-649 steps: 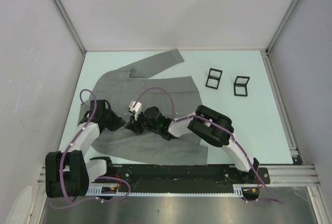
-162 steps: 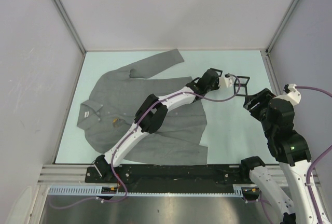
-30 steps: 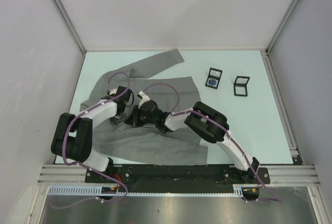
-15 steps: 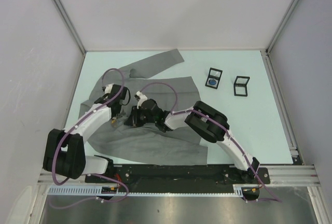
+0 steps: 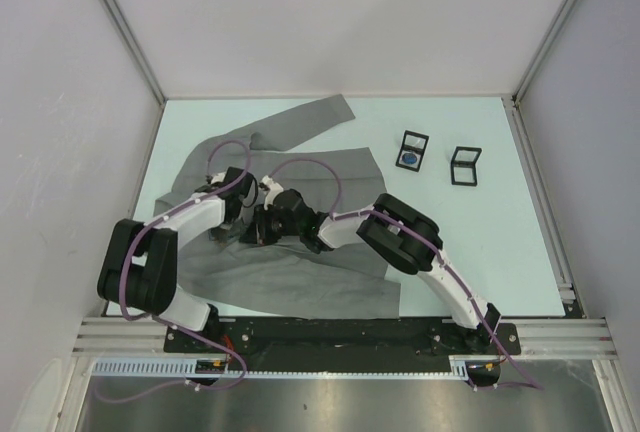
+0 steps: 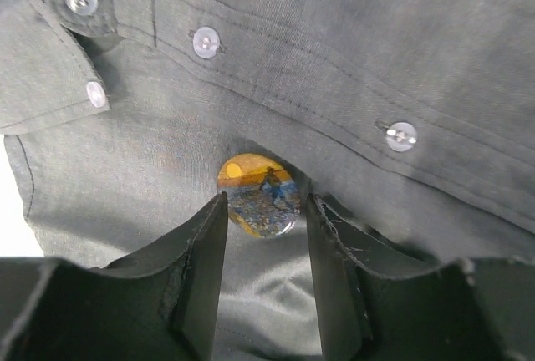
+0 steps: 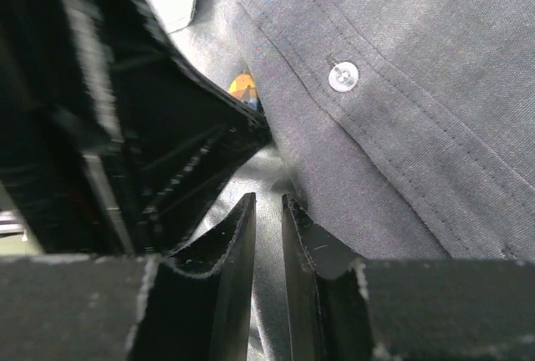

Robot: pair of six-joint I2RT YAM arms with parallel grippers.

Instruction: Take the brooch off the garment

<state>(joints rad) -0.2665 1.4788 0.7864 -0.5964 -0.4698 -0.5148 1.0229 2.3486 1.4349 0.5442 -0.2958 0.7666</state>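
Note:
The grey garment (image 5: 300, 282) lies flat on the table, and its buttoned front fills the left wrist view (image 6: 351, 52). The brooch (image 6: 257, 194), a round orange-and-blue pin, sits on the cloth below the button placket. My left gripper (image 6: 266, 200) is open, with a fingertip on each side of the brooch's near edge. My right gripper (image 7: 267, 200) is shut on a fold of the garment (image 7: 401, 85) beside the left fingers. A sliver of the brooch (image 7: 243, 87) shows there. In the top view both grippers, left (image 5: 228, 220) and right (image 5: 258, 224), meet on the jacket's chest and hide the brooch.
Two small black open boxes stand on the table at the back right. The left box (image 5: 411, 150) holds a blue round item (image 5: 408, 158); the right box (image 5: 464, 165) shows nothing inside. Grey walls enclose the table on three sides.
My left arm has swung its elbow inward and its gripper has shifted slightly toward the right gripper. The right arm and the garment have stayed in place.

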